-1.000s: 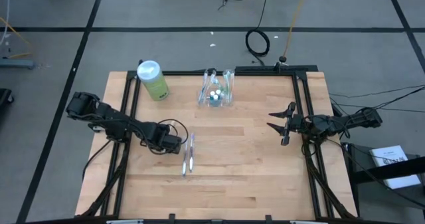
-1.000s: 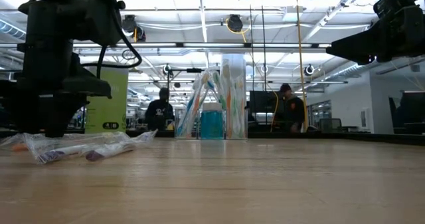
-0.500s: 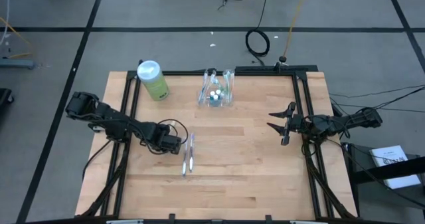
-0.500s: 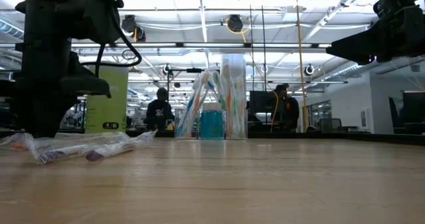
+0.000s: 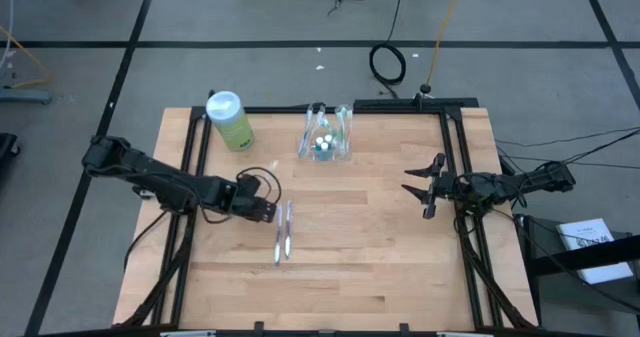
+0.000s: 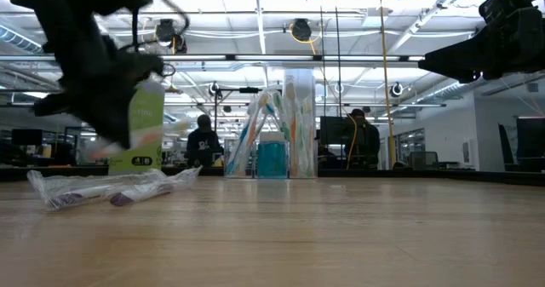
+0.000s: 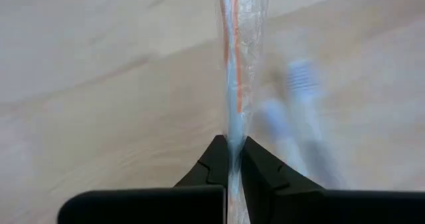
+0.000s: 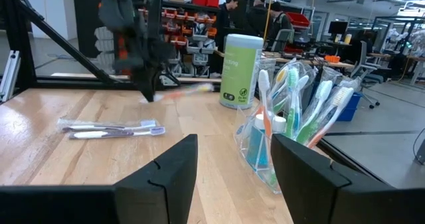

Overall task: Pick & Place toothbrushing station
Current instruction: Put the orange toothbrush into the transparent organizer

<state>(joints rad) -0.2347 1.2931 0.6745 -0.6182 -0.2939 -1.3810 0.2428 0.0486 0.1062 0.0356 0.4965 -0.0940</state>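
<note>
Left gripper (image 7: 230, 159) jaws pinch a blurred wrapped toothbrush (image 7: 234, 84).

Holder (image 5: 327, 137) at table's (image 5: 400, 267) far edge, bottle (image 5: 229, 119) left, wrapped toothbrushes (image 5: 283, 239) nearer.

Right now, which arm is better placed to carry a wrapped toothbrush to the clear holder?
Left. The left gripper is already shut on a wrapped toothbrush, while the right gripper waits open and empty at the table's right edge, away from the clear holder.

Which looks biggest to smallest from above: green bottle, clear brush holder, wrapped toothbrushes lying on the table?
1. Green bottle.
2. Clear brush holder; close to the bottle, so unsure.
3. Wrapped toothbrushes: longest, but thinnest.
</note>
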